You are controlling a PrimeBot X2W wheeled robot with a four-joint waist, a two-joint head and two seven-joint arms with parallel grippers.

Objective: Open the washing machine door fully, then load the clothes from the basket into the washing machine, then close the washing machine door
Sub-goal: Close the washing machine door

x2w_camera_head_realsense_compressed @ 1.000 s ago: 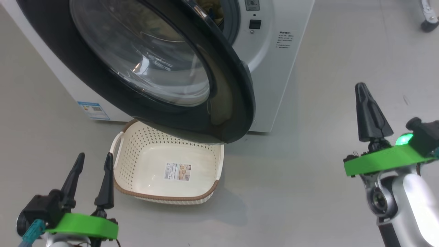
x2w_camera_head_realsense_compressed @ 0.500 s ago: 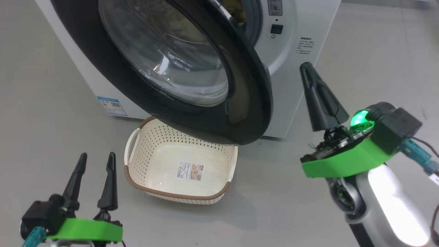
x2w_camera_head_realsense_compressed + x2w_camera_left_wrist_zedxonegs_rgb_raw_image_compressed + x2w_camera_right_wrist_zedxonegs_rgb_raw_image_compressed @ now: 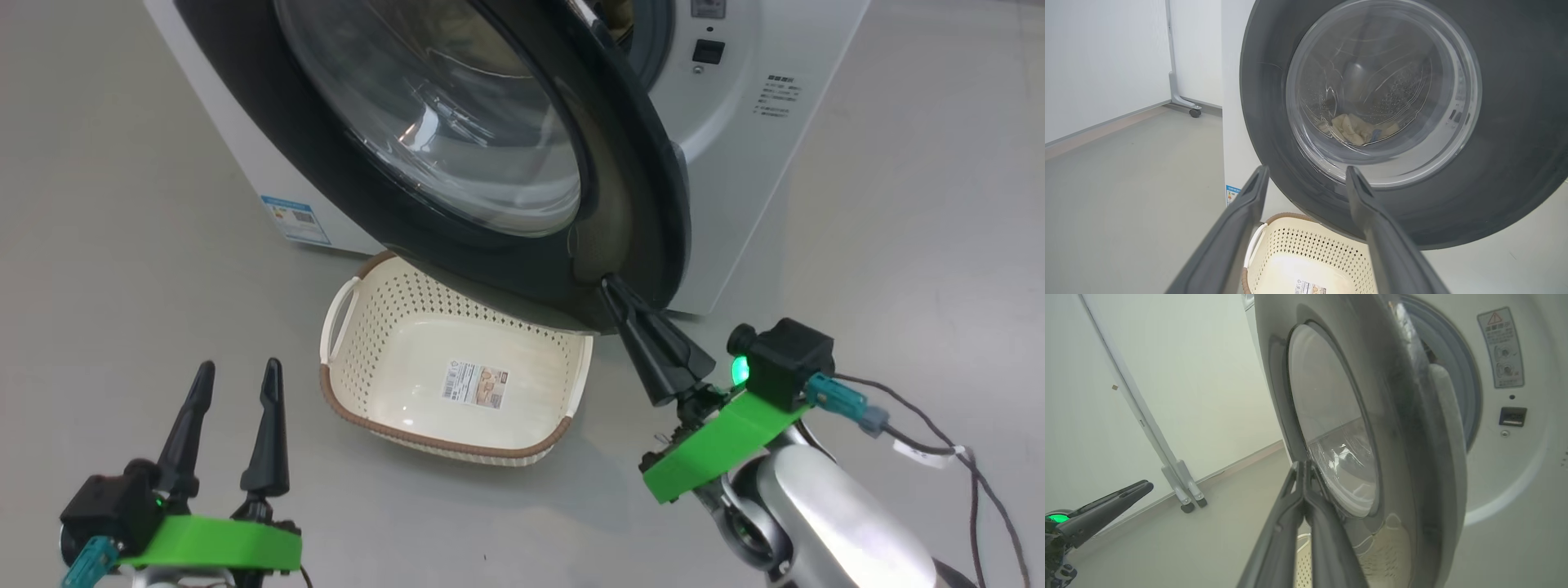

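When looked at from the head, shows the washing machine door (image 3: 457, 122) at 12 o'clock, swung partly out from the washing machine (image 3: 735, 163) and hanging over the far end of the basket (image 3: 441, 445). Places the basket on the grey floor (image 3: 122, 245) near the centre, with nothing inside except the paper label (image 3: 475, 384) on its bottom. Puts the left gripper (image 3: 237, 367) at 7 o'clock, apart from the basket, with fingers spread wide and holding nothing. Puts the right gripper (image 3: 612, 287) at 4 o'clock, with fingers pressed together into one point, empty, and the tip at the lower rim of the door's black ring; cannot tell from here whether touching or only just beside. Shows also the blue energy label (image 3: 295, 219) at 10 o'clock, on the machine's lower corner.

Seen from the left wrist, gives what the head does not: through the glass porthole, the clothes (image 3: 1355, 128) lying as a cream-yellow heap at the bottom of the steel drum, at 12 o'clock from the open fingers.

Seen from the right wrist, turns the door almost edge-on and reveals the gap between door and machine front, with the gasket (image 3: 1470, 375) at 1 o'clock and a warning sticker (image 3: 1500, 347) and a dark latch slot (image 3: 1513, 416) at 2 o'clock. Confirms the closed fingers, with their tips in front of the ring beside the glass.
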